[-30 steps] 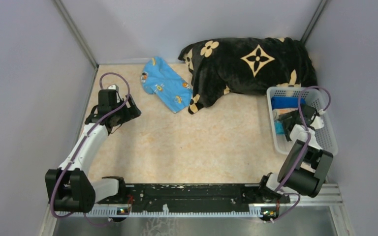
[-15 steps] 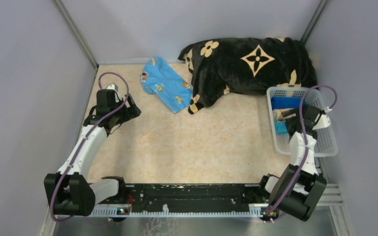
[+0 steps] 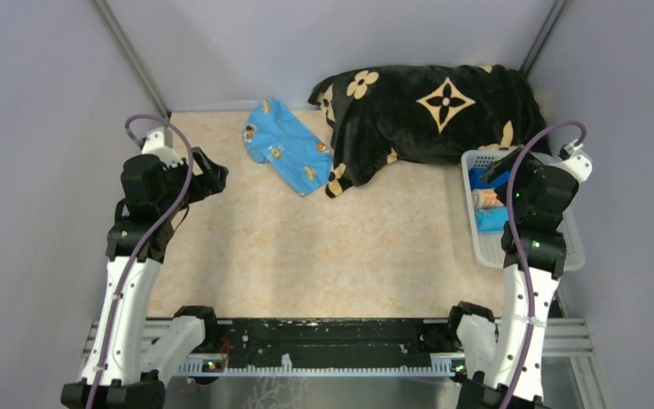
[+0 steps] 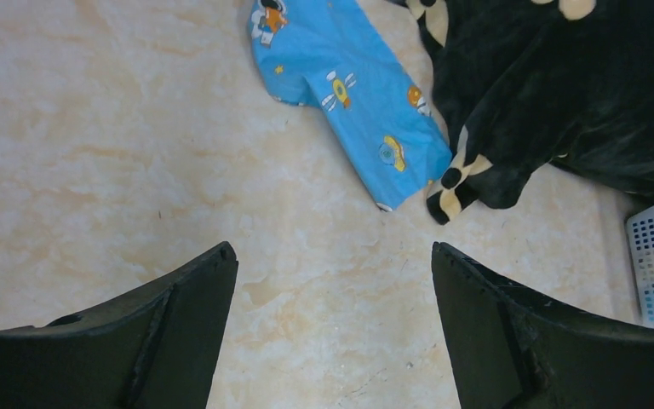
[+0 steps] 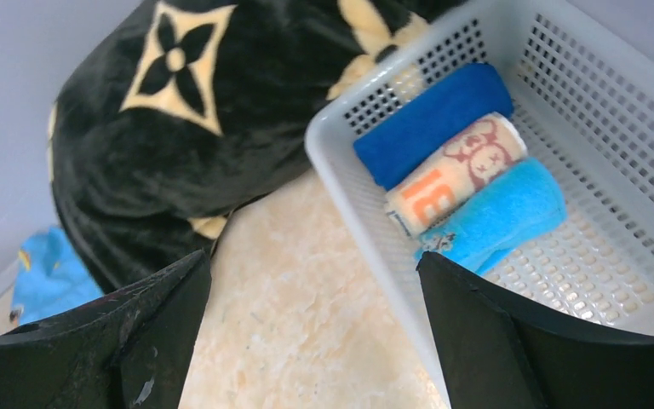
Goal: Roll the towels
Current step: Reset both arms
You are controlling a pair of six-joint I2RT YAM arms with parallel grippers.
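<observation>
1. Both arms have risen since a second ago. The right end effector (image 5: 313,260) has come up out of the basket (image 5: 613,102) and now hangs over its far-left corner. The left end effector (image 4: 332,256) has lifted off the worktop (image 3: 324,247) on the left side.
2. Each end effector is spread wide and carries nothing.
3. Count of towels: 4. 3 lie rolled side by side in the basket: the dark blue roll (image 5: 430,119), the striped roll (image 5: 460,170) and the turquoise roll (image 5: 498,213).
4. The 4th, the light blue printed towel (image 4: 349,94), lies unrolled on the worktop at the back. Its near corner is just beside a flap of the black blanket (image 3: 434,111).
5. Other things: 1 blanket, 1 basket, 2 arms.
6. To my eye the step in hand is the changeover: 3 rolls are stowed, and the last towel is not yet touched.
7. The next move looks to be the left arm's, since it is nearer. It would reach forward and right, then pinch an edge of the printed towel.
8. I judge the towel needs drawing clear of the blanket onto open worktop, so that rolling does not snag the plush.
</observation>
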